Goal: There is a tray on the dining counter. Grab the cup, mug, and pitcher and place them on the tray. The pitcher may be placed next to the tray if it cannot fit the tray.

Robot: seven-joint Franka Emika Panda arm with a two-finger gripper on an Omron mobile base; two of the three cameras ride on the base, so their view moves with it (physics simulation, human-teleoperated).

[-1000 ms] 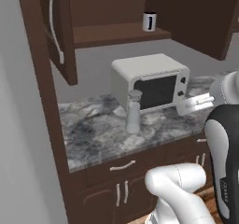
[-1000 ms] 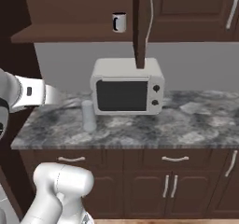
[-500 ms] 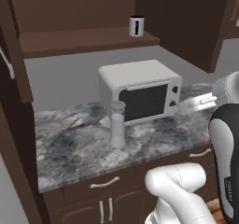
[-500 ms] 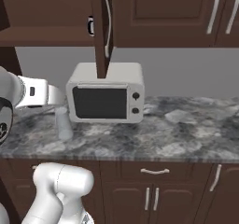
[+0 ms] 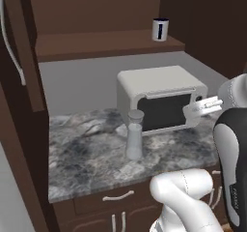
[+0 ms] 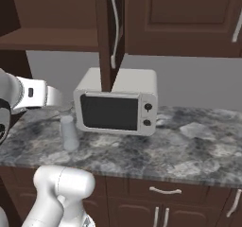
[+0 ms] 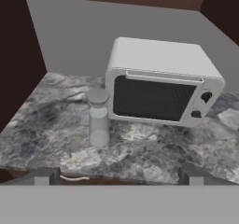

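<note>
Gripper (image 7: 119, 178) released, holding nothing; no item yet collected.
Marbled counter (image 5: 87, 163) carries the white microwave (image 5: 161, 103), with the pitcher (image 5: 134, 135) standing just to its near left, untouched. Mug (image 5: 160, 29) sits on the shelf (image 5: 96, 42) above. Tray, dining counter and cup cannot be located; the gripper's fingers are cut off at the hand view's lower edge.

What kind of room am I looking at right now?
A kitchen, by the look of it: a white microwave sits on a grey marbled counter under dark wood cabinets, with drawers below. A glass pitcher stands in front of the microwave, and a mug sits on the open shelf above.
</note>
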